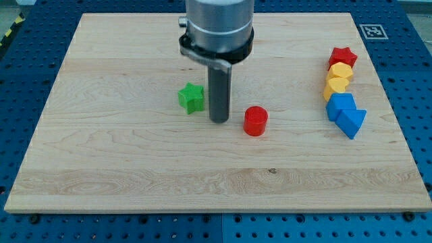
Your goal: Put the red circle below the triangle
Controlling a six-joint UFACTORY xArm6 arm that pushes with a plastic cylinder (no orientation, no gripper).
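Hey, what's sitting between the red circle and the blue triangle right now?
Nothing: in the camera view the stretch of board from the red circle to the blue triangle is bare wood. My tip stands on the circle's other side, towards the view's left.

Light wooden board [135,169] is lying flat, its grain running across the view. Blue perforated base [412,74] is showing around every edge. A black-and-white square marker [372,31] is sitting at the board's top right corner. Even light is falling throughout.
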